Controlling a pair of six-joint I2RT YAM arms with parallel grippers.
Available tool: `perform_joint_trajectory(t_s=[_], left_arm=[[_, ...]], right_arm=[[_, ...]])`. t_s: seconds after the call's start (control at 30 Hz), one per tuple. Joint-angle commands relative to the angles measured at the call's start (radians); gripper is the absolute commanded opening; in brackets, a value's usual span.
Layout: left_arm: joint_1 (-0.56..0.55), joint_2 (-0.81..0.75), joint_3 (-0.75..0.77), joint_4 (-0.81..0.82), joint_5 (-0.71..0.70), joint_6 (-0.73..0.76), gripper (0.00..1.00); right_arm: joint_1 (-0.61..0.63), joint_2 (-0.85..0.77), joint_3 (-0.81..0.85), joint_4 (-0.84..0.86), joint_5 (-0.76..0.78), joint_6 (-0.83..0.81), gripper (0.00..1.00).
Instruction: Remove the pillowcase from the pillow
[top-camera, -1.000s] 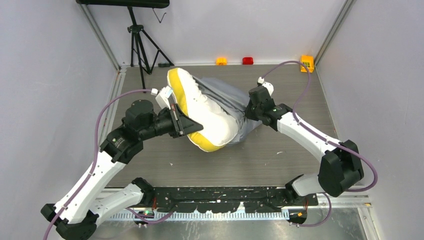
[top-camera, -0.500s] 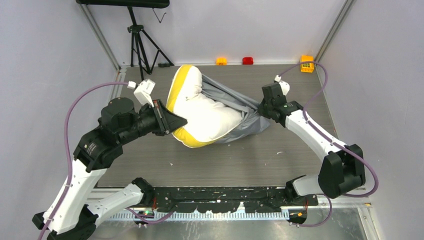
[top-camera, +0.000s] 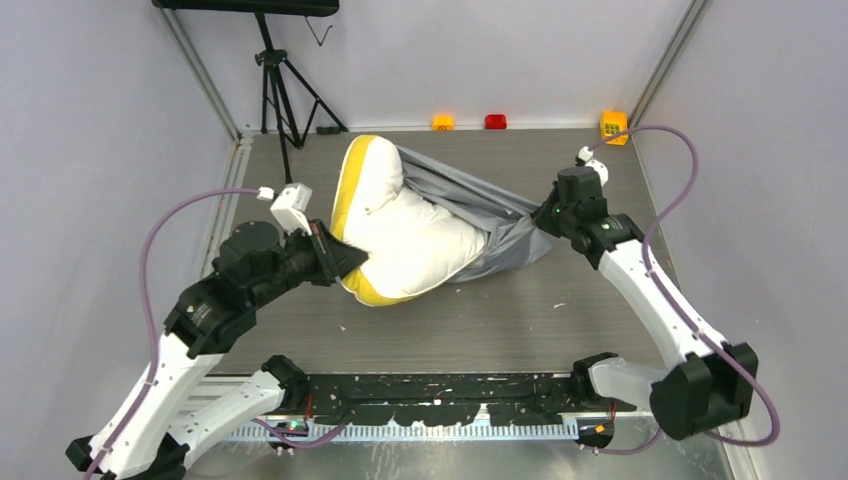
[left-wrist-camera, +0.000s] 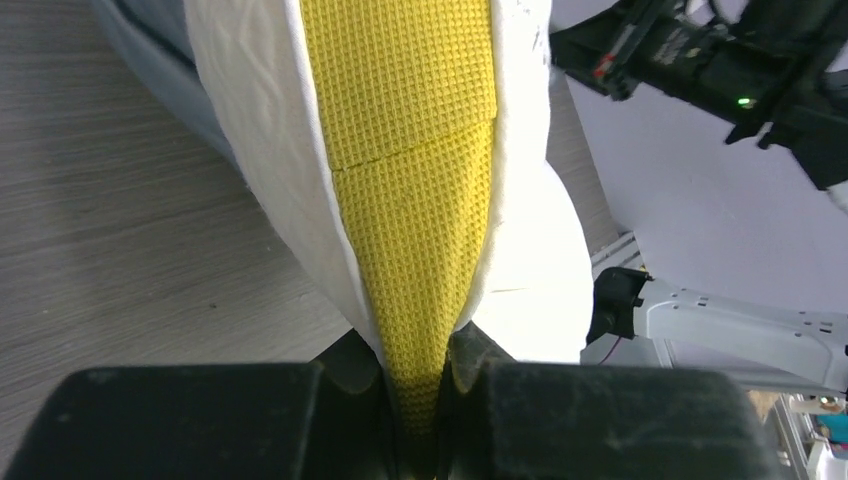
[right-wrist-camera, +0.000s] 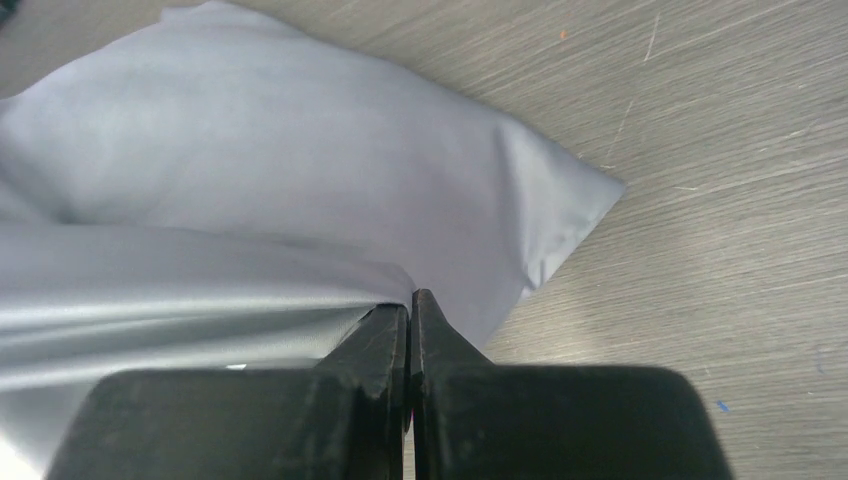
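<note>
Left gripper (left-wrist-camera: 415, 365): clamping down on the yellow edge of the pillow (top-camera: 420, 235), toward the left edge of the desk (top-camera: 500, 320).
Right gripper (right-wrist-camera: 410, 312): pinching a fold of the pillowcase (right-wrist-camera: 300, 180), jaws pressing together, near the right edge.
Pillow: held up over mid-desk, mostly bared, right end sitting inside the pillowcase.
Pillowcase: stretching taut between pillow and right gripper.

— How much of the pillow (top-camera: 410, 235) is showing from above?
— Its right end is sitting inside the pillowcase (top-camera: 495, 230), out of sight.
— And the wrist views?
— On the left wrist, the top edge is cutting the pillow off. On the right wrist, the pillowcase is running off the left edge.
</note>
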Motion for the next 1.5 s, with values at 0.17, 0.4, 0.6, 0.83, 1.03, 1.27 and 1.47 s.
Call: perform_joint_trajectory(t_s=[0.17, 0.4, 0.6, 0.83, 1.03, 1.27, 1.47], left_arm=[[0.016, 0.098, -0.273, 0.387, 0.135, -0.017, 0.0], [0.017, 0.229, -0.325, 0.346, 0.138, 0.093, 0.0], [0.017, 0.27, -0.396, 0.345, 0.109, 0.141, 0.0], [0.017, 0.282, -0.505, 0.414, 0.179, 0.1, 0.02], [0.017, 0.133, -0.545, 0.343, 0.044, 0.054, 0.68], [0.049, -0.002, -0.506, 0.284, -0.11, -0.017, 1.0], [0.284, 0.163, -0.471, 0.33, 0.063, -0.04, 1.0]], right_arm=[[-0.04, -0.261, 0.019, -0.115, 0.149, -0.081, 0.03], [-0.041, -0.397, 0.023, -0.149, 0.162, -0.108, 0.13], [-0.04, -0.363, 0.06, -0.104, -0.096, -0.162, 0.82], [0.007, -0.175, 0.131, -0.026, -0.376, -0.167, 0.87], [0.206, 0.038, 0.255, -0.062, -0.258, -0.284, 0.88], [0.341, 0.295, 0.412, -0.027, -0.222, -0.37, 0.88], [0.428, 0.511, 0.553, -0.021, -0.206, -0.45, 0.88]])
